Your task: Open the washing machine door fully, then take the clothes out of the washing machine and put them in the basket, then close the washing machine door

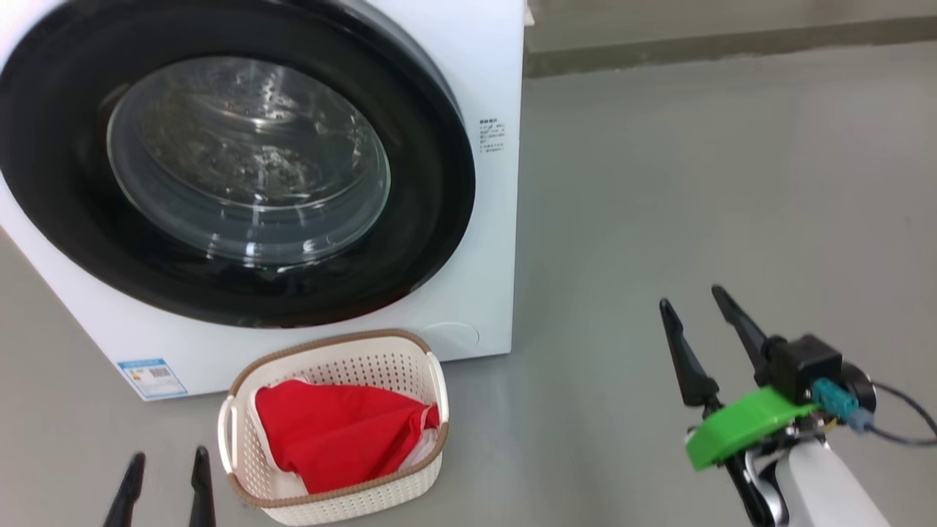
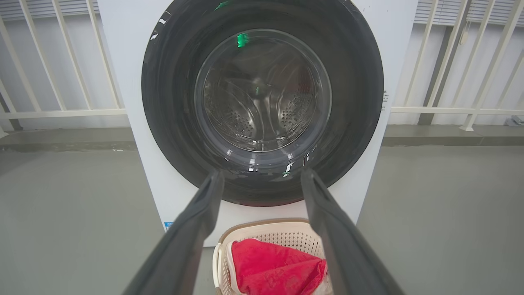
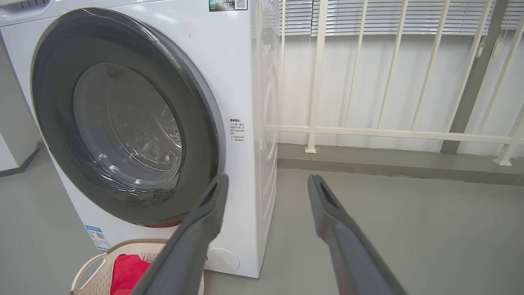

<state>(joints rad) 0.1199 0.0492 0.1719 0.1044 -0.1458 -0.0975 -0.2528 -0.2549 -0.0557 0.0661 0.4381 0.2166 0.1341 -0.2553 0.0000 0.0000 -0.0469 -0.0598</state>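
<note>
Below the washing machine door (image 1: 249, 161), basket (image 1: 333, 350): on the grey floor (image 1: 659, 183), just before the washing machine (image 1: 487, 278), at 6 o'clock of the door; long axis about 9 to 3 o'clock, along the machine's front.
Clothes (image 1: 329, 432): red heap with white trim inside the basket, spread along its long axis.
Door: shut flush on the white front, glass bowl facing the robot, perforated drum seen through it.
Left claw (image 1: 168, 455): head view 7 o'clock, fingers apart, empty, pointing to 12 o'clock, just beside the basket.
Right claw (image 1: 690, 296): head view 4 o'clock, fingers apart, empty, pointing about 11 o'clock, well apart from the machine.
</note>
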